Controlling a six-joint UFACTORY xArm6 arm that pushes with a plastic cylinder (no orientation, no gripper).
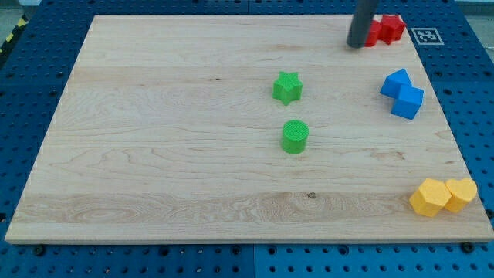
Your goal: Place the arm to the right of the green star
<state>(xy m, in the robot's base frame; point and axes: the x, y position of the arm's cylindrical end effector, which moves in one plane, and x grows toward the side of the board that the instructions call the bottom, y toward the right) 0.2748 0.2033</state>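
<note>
Light wooden board point(154, 154) on blue pegboard bench point(31, 85). Green star point(287, 87) near board centre, green cylinder point(295, 136) just below it, apart. Two blue blocks point(402, 93) touching at view's right edge. Two yellow blocks point(442, 195) touching at bottom right corner. Red blocks point(385, 29) at top right, partly hidden by rod. My tip point(356, 45) on board beside red blocks, well right of star.

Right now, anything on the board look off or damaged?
Nothing stands out. The green star and green cylinder sit intact mid-board. My tip rests at the view's top right, against the red blocks.
</note>
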